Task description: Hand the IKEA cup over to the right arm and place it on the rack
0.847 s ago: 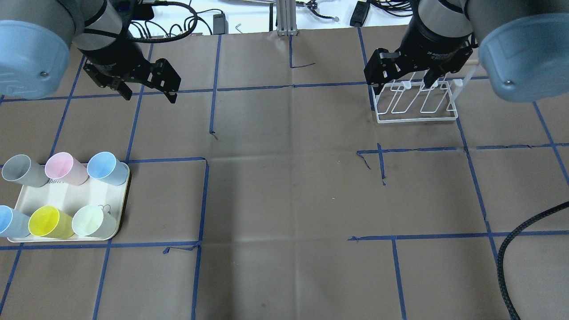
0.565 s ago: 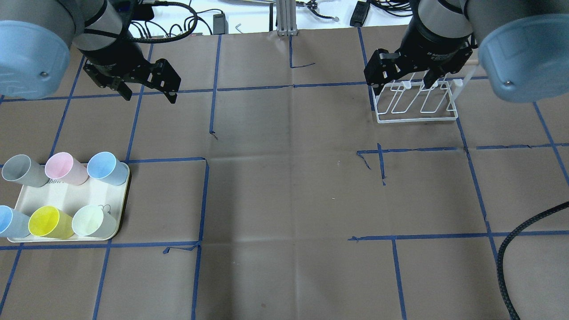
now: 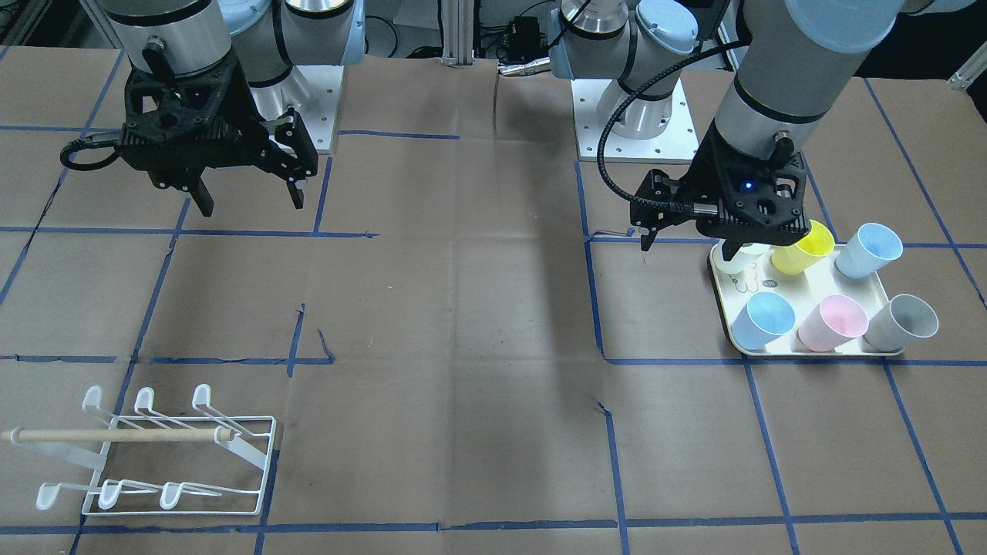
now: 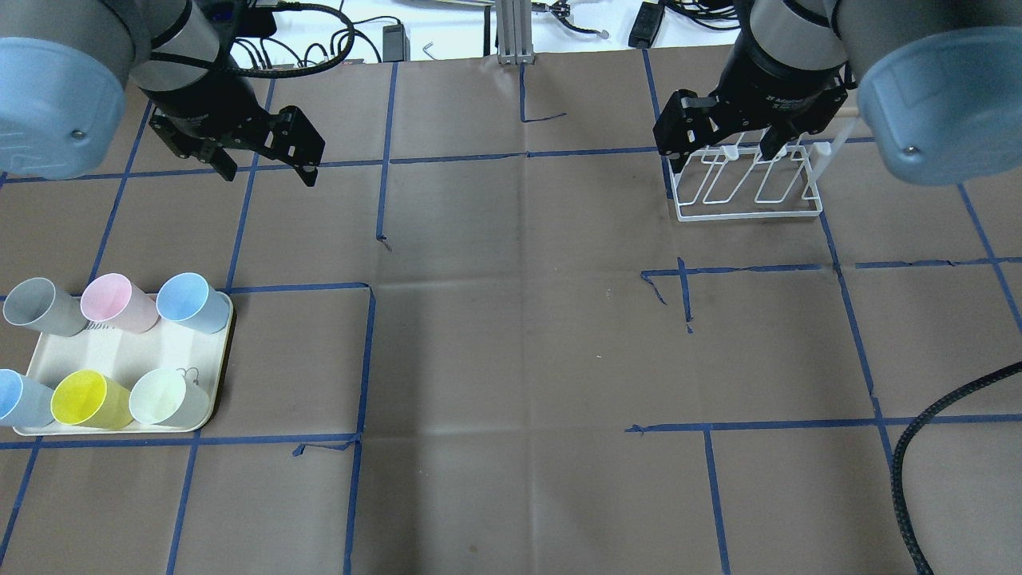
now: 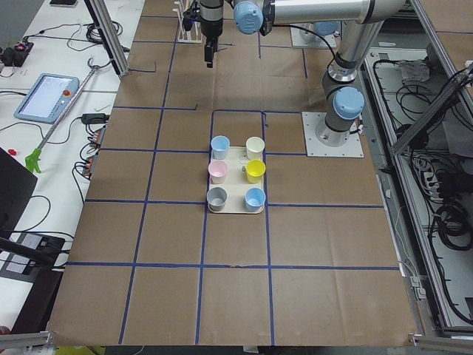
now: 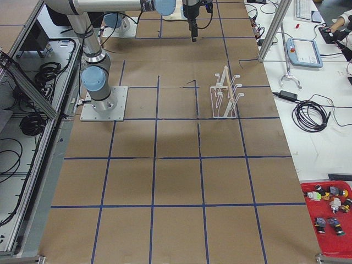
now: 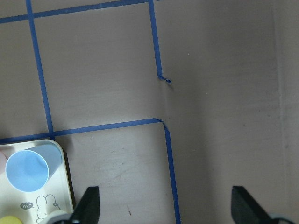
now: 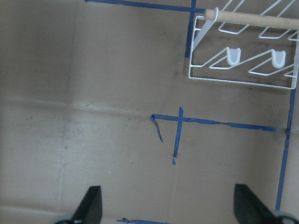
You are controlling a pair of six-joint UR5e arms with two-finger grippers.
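Note:
Several IKEA cups stand on a cream tray (image 4: pixel 120 351) at the near left: grey (image 4: pixel 36 306), pink (image 4: pixel 112 302), blue (image 4: pixel 192 302), yellow (image 4: pixel 88 398), pale green (image 4: pixel 164 397) and another blue one (image 4: pixel 14 398). My left gripper (image 4: pixel 269 172) is open and empty, up in the air beyond the tray; in the front view my left gripper (image 3: pixel 686 245) partly hides the pale cup. My right gripper (image 4: pixel 722 153) is open and empty up in the air, short of the white wire rack (image 4: pixel 746 192). The rack (image 3: pixel 154 455) holds no cup. The right wrist view shows the rack (image 8: pixel 243 60) ahead.
Brown paper with blue tape lines covers the table (image 4: pixel 519 319). A black braided cable (image 4: pixel 918 455) loops in at the near right. Cables and power bricks (image 4: pixel 395 36) lie beyond the far edge. The left wrist view shows a blue cup (image 7: pixel 30 168) on the tray's corner (image 7: pixel 65 186).

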